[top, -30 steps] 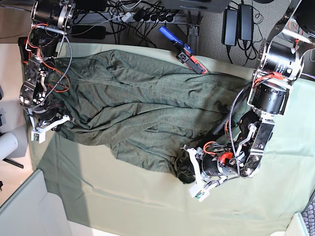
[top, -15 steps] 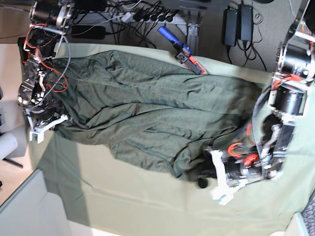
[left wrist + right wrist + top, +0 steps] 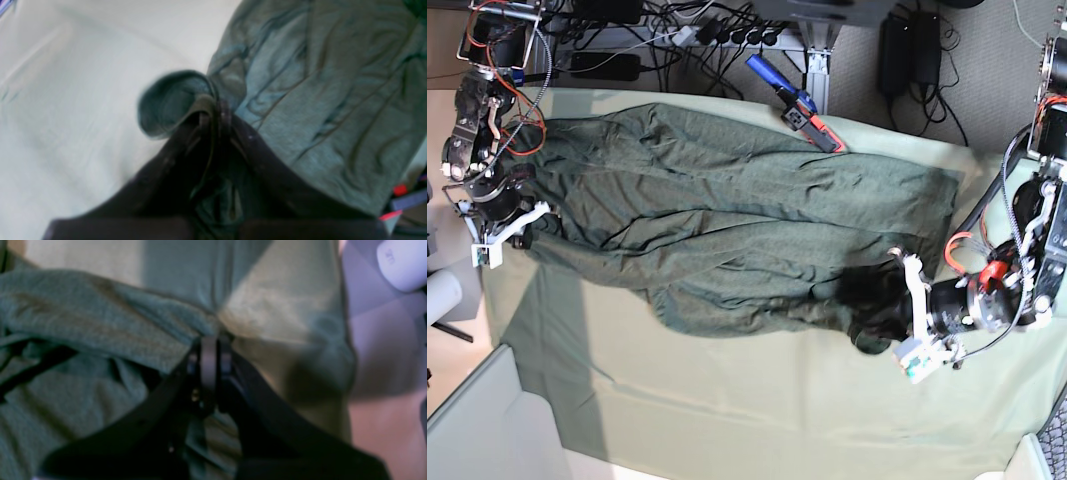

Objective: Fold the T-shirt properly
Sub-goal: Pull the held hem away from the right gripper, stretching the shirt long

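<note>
left gripper [image 3: 213, 106]: black jaws clamped on a rolled edge of the dark olive-green knit T-shirt [image 3: 727, 220]
right gripper [image 3: 210, 350]: jaws pinched tight on a fold of T-shirt at its other end
T-shirt: stretched between both grippers, wrinkled, lying on the pale mint-green table cloth [image 3: 727, 400]
far edge: blue-and-red tool [image 3: 799, 105] beside the T-shirt

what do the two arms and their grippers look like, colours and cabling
Both arms are bare black and silver metal with exposed motors and loose red, orange and black wires. The left gripper and right gripper each carry a white plastic bracket near the wrist. Up close, the fingers are slim, dark, and taper to narrow tips.
</note>
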Robot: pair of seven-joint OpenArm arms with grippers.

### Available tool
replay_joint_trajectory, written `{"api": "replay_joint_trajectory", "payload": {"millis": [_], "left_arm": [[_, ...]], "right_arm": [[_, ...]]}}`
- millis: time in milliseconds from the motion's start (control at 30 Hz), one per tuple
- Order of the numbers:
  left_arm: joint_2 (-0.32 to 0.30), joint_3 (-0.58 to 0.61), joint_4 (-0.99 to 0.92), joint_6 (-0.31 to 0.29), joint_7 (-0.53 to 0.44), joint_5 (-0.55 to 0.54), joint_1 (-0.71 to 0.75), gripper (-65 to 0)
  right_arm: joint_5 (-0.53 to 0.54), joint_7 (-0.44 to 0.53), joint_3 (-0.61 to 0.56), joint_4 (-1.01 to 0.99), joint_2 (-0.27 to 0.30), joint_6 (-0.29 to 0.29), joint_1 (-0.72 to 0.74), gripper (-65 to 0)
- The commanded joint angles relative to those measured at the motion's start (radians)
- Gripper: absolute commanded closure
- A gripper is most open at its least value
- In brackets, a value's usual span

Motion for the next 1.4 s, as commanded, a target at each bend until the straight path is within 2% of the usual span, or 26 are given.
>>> {"api": "replay_joint_trajectory", "payload": {"millis": [0,267,567,700,900,1133,1300,1333,1367], "left_arm": [[-0.023,-0.007,0.04,-0.008,-0.022,-0.015,-0.01,0.0],[-0.097,-0.016,0.148,-0.008,-0.022,-0.008,0.093,0.0],[-0.097,-0.128,0.171,-0.008,-0.006,-0.009,0.208,0.0],[-0.097,-0.178,0.18,-0.008,-0.006,-0.054,0.259,0.0],[-0.097,-0.202,0.187,-0.008,0.01,-0.059,0.294,0.0],[-0.108,-0.202,0.213,-0.008,0.031,-0.145,0.339,0.0],[-0.108,-0.202,0.237,-0.008,0.125,-0.235,0.349,0.0],[-0.108,-0.202,0.237,-0.008,0.137,-0.241,0.349,-3.5],[-0.108,-0.202,0.237,-0.008,0.147,-0.246,0.35,-11.7]], "right_arm": [[0.007,0.019,0.026,0.023,0.027,-0.004,0.005,0.0],[0.026,0.011,0.109,0.027,0.027,0.004,-0.045,0.0],[0.034,0.008,0.175,0.027,0.028,0.02,-0.106,0.0],[0.038,0.008,0.197,0.027,0.028,0.02,-0.126,0.0],[0.043,0.007,0.199,0.027,0.028,0.021,-0.135,0.0],[0.058,0.005,0.199,0.027,0.025,0.021,-0.14,0.0],[0.07,0.0,0.198,0.026,0.024,0.021,-0.141,0.0],[0.07,0.0,0.198,0.026,0.024,0.021,-0.141,0.0],[0.07,0.0,0.198,0.026,0.024,0.021,-0.141,0.0]]}}
